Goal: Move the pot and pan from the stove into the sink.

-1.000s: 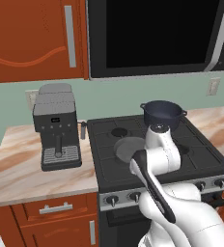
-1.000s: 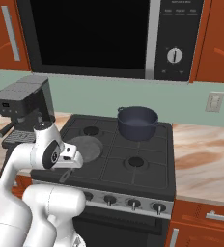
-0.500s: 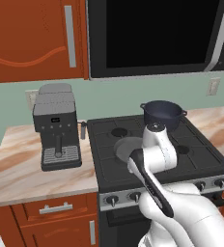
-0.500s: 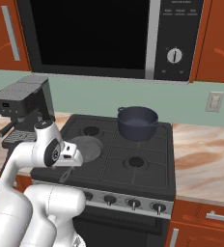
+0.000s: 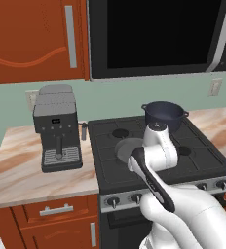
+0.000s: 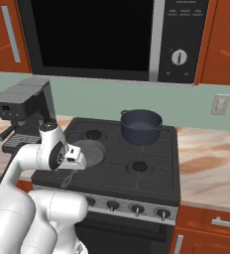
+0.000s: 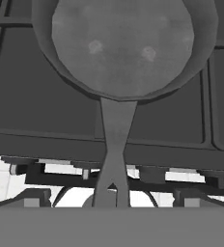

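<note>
The pan (image 7: 123, 46) is sitting on the front left burner of the stove (image 6: 137, 171), its long handle pointing toward the stove's front edge, along the front-to-back axis. The pot (image 6: 141, 126) is standing upright on the rear right burner. The arm is bending forward and down over the pan, wrist tilted. The fingers (image 6: 76, 158) are spread wide, released, gripping nothing. A coffee machine (image 5: 56, 127) is standing on the desk (image 5: 22, 170) left of the stove. No writing is legible.

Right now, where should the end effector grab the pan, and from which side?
Probably by the long thin handle, from above. The pan is a wide shallow disc on the stove, too broad to span; the handle sticks out toward the stove's front edge.
</note>
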Robot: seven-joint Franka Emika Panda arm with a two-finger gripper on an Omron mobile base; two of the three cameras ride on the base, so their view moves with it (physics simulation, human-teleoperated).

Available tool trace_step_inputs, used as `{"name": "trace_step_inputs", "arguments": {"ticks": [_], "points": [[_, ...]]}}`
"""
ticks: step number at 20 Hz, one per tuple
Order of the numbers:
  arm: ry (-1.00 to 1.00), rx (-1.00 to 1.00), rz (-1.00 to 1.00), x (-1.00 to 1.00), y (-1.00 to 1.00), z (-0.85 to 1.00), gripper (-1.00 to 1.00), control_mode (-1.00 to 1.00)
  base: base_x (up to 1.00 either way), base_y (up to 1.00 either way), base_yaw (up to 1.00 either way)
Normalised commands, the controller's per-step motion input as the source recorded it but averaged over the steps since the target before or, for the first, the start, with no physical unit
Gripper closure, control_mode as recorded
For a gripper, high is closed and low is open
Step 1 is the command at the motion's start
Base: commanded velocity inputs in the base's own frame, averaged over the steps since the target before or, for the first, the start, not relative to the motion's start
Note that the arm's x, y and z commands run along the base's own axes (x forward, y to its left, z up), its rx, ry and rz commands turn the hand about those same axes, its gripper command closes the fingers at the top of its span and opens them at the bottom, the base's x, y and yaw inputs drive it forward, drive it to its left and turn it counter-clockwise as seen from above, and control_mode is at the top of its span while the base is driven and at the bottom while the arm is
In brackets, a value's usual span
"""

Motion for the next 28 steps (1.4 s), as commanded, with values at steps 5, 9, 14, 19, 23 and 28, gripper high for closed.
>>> {"name": "trace_step_inputs", "arguments": {"ticks": [5, 9, 14, 19, 23, 28], "points": [[-0.07, 0.00, 0.00, 0.00, 0.00, -0.07, -1.00, -1.00, 0.00, 0.00, 0.00], [-0.01, 0.00, 0.00, 0.03, 0.00, -0.06, -1.00, -1.00, 0.00, 0.00, 0.00], [-0.05, 0.00, 0.00, 0.01, -0.03, -0.31, -1.00, -1.00, 0.00, 0.00, 0.00], [-0.02, 0.00, 0.00, 0.00, -0.13, -0.47, -1.00, -1.00, 0.00, 0.00, 0.00], [-0.04, 0.00, 0.00, 0.00, -0.17, -0.65, -1.00, -1.00, 0.00, 0.00, 0.00], [-0.11, 0.00, 0.00, 0.00, -0.15, -0.66, -1.00, -1.00, 0.00, 0.00, 0.00]]}}
